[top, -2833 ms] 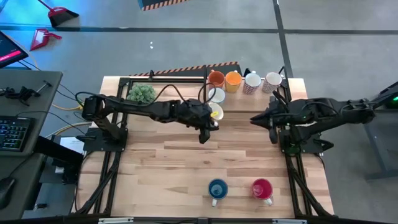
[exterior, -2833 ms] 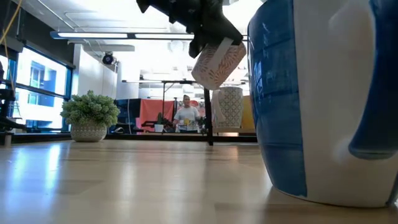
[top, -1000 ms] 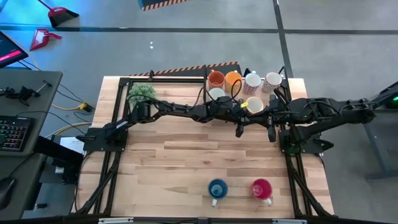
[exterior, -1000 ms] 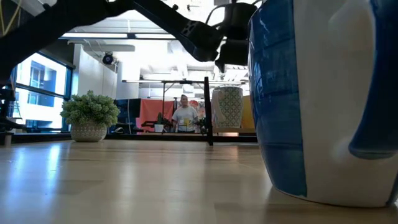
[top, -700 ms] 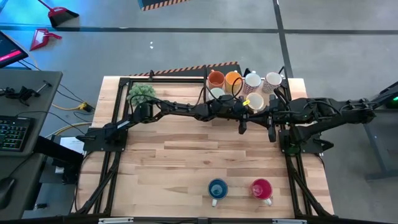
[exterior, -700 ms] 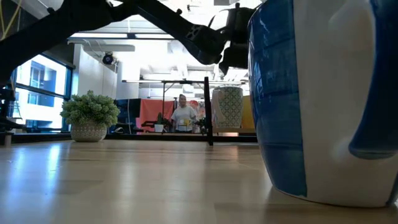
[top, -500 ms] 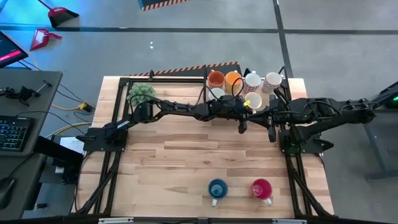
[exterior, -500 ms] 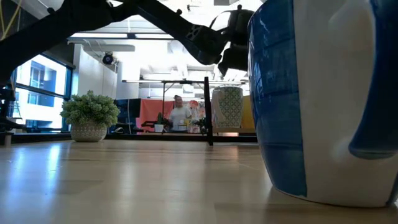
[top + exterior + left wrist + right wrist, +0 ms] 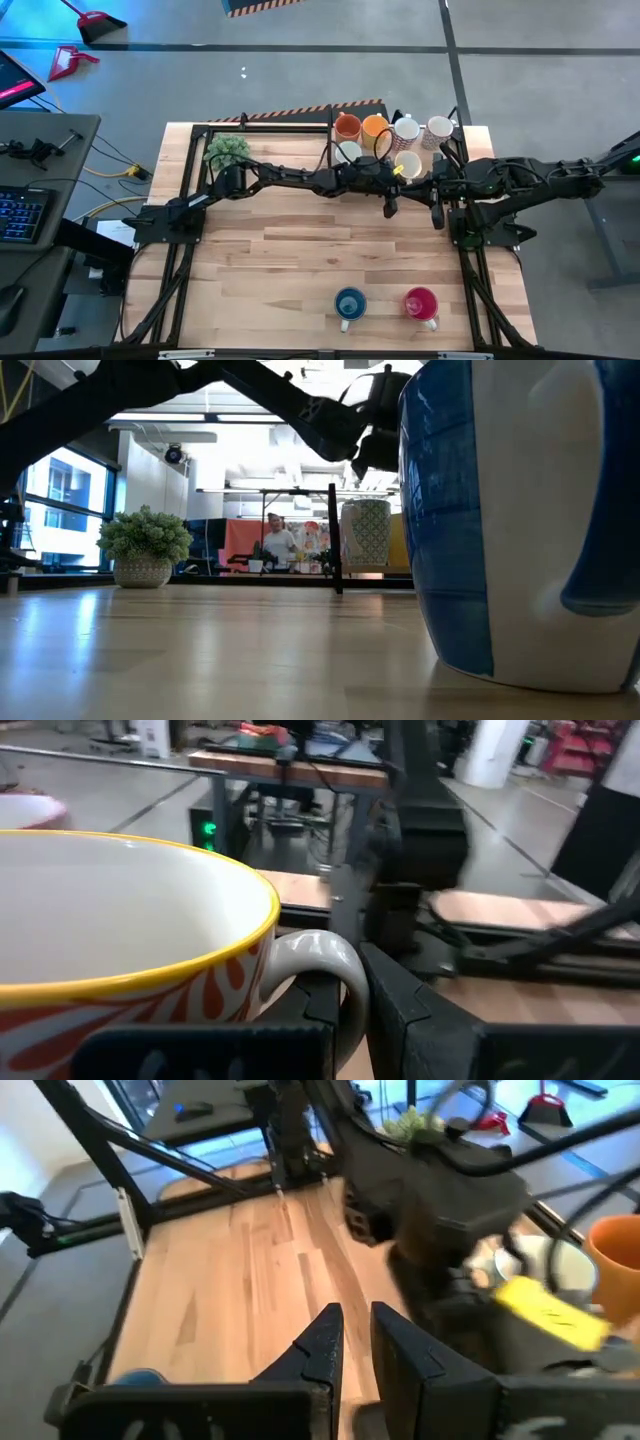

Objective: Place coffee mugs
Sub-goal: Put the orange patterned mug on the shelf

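A patterned mug (image 9: 130,960), pinched by its handle in the left gripper (image 9: 391,201) near the worktop's (image 9: 300,260) far right corner, could knock neighbouring mugs (image 9: 375,127) there, while the right gripper (image 9: 437,212) waits alongside, fingers narrowly parted.

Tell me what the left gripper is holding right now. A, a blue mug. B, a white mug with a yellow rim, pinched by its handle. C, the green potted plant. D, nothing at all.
B: in the left wrist view the left gripper is shut on the handle of the white mug with a yellow rim, while the blue mug stands beside a red mug at the table's near edge.
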Robot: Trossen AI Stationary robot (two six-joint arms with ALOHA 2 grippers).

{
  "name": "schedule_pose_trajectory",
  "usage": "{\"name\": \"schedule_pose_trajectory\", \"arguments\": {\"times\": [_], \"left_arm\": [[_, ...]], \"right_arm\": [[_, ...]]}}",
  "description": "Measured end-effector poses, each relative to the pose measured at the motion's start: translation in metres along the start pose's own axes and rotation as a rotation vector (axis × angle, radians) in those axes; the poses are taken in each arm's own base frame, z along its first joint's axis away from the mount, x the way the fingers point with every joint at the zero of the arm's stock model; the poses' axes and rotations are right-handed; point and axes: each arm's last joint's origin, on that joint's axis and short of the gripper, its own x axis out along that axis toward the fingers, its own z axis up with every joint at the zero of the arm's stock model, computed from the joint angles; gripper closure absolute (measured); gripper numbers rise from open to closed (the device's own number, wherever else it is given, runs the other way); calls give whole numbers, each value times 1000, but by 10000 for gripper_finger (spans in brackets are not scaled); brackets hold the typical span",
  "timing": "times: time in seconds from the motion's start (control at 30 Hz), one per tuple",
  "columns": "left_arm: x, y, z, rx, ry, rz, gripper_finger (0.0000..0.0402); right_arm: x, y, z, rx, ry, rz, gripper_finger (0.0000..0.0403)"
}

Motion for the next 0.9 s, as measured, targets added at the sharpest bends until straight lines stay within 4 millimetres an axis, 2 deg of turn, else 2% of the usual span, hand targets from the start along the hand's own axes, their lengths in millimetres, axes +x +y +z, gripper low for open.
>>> {"name": "schedule_pose_trajectory", "arguments": {"times": [0.1, 0.27, 0.43, 0.57, 0.7, 0.9], "left_arm": [[-3, -15, 7, 25, 27, -47, 392], [-17, -34, 31, 101, 88, -54, 392], [-19, -38, 22, 82, 176, -57, 392], [-18, -32, 26, 61, 120, -44, 392], [-17, -25, 12, -19, 122, -33, 392], [-16, -47, 0, -44, 146, -92, 392]], "right_arm": [[0, -2, -3, -10, 21, -46, 368], [-5, -4, -3, -34, 10, -52, 368], [-15, -6, -2, -26, -28, -50, 368], [-21, -8, -2, -8, -43, -30, 368], [-22, -8, -2, -6, -43, -12, 368], [-22, -7, -2, -16, -42, -10, 368]]}}
